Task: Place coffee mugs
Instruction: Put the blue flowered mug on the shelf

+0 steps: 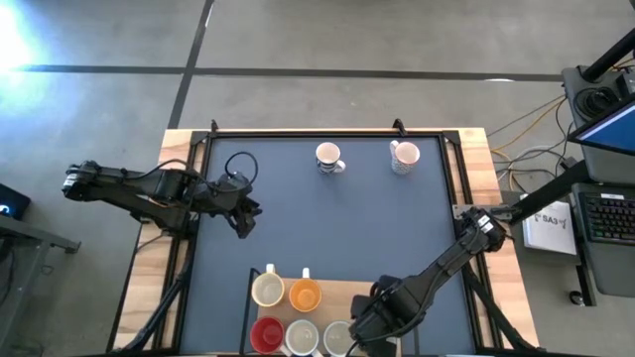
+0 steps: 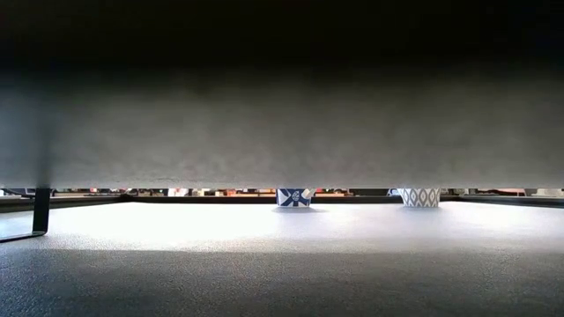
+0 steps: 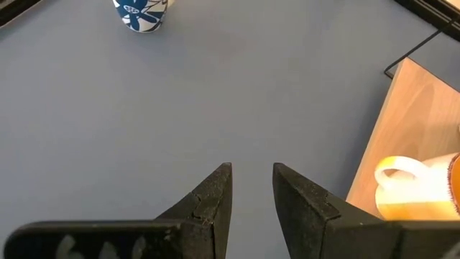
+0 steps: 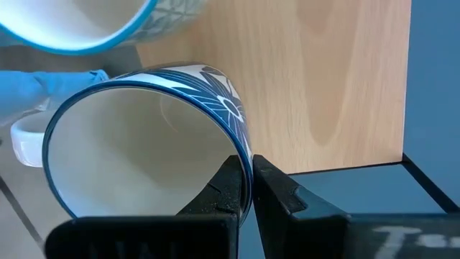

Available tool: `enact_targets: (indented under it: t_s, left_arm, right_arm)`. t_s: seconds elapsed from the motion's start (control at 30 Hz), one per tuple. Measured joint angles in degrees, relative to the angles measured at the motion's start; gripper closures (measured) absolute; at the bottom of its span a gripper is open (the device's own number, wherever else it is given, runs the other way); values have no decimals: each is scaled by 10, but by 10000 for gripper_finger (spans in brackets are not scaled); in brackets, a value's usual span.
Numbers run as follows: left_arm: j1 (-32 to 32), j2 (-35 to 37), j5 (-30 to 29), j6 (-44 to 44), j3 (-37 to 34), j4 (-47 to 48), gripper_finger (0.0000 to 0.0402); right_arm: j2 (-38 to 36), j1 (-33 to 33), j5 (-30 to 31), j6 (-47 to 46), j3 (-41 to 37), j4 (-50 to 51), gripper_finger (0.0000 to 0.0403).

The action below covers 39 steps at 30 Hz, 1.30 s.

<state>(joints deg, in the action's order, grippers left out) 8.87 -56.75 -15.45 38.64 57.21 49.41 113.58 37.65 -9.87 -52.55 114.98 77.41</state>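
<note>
Right gripper [image 4: 248,188] at bottom centre, pinching rim of blue-patterned mug [image 4: 144,144] over wooden board [image 4: 323,79]; left gripper [image 1: 245,220] at left, parted, empty.

blue-grey table mat [image 1: 327,228], light wooden board [image 1: 342,290] at its near edge, laptop [image 1: 607,129], keyboard [image 1: 607,218]

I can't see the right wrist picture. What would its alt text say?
The right gripper is shut on the rim of a blue-patterned white mug, tilted above a wooden board. Another mug shows beyond it.
</note>
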Motion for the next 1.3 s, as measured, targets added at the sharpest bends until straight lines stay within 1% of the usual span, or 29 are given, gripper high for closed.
enact_targets:
  t_s: [0.43, 0.6, 0.97, 1.3]
  left_arm:
    - [0, 0, 0, -7, 0, 0, 318]
    - [0, 0, 0, -7, 0, 1, 318]
    - [0, 0, 0, -7, 0, 16, 318]
    - [0, 0, 0, -7, 0, 16, 318]
  right_arm:
    - [-2, 0, -3, -9, -12, -5, 390]
    - [-2, 0, -11, -4, -13, -24, 390]
    - [-2, 0, -12, -4, -13, -19, 389]
    - [-1, 0, -11, -4, -13, -19, 346]
